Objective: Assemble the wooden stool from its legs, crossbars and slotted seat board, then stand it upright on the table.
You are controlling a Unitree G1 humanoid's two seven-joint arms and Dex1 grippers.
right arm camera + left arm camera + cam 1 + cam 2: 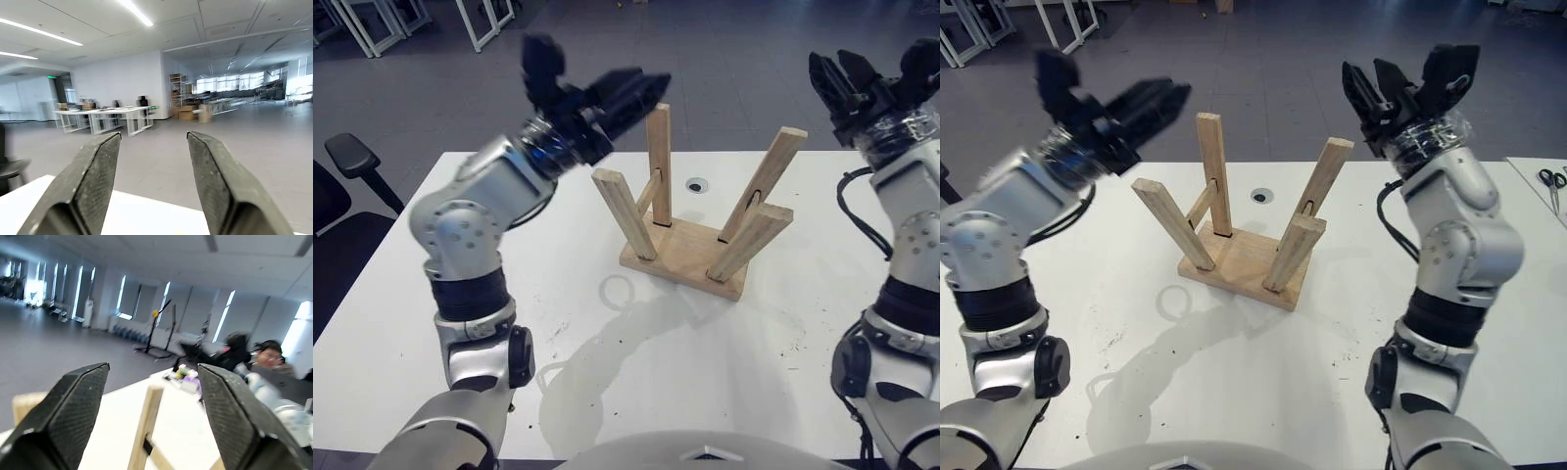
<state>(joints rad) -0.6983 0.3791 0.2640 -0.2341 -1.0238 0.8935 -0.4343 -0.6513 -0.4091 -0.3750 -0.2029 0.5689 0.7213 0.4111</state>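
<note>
On the white table (pixel 724 382), toward 12 o'clock from me, the wooden stool (pixel 690 257) rests upside down. Its seat board (pixel 677 262) lies flat on the tabletop and four legs splay upward from it. The front-left leg (pixel 625 213) leans toward 10 o'clock and the rear-left leg (pixel 658 162) stands nearly upright. The rear-right leg (pixel 766 178) and the front-right leg (pixel 750 241) both tilt toward 2 o'clock. A short crossbar (pixel 648 194) joins the two left legs. There is a dark slot between the right pair, but I cannot tell what sits in it.

My left gripper (pixel 602 64) hangs above the table at about 10 o'clock from the stool. It is partly open and grasps nothing, and one fingertip is near the top of the rear-left leg without touching it. In the left wrist view the rear-right leg (pixel 145 428) shows between my parted fingers (pixel 73 406).

My right gripper (pixel 1408 64) is raised at about 2 o'clock from the stool, well apart from it. It is also released, with its fingers (pixel 93 176) apart and empty.

A round cable hole (pixel 696 184) sits in the table just beyond the stool at 12 o'clock. A faint ring mark (pixel 617 291) lies at 7 o'clock from the seat board. A dark chair (pixel 352 157) stands off the table's edge at 9 o'clock, and scissors (pixel 1552 178) lie on another surface at 3 o'clock.
</note>
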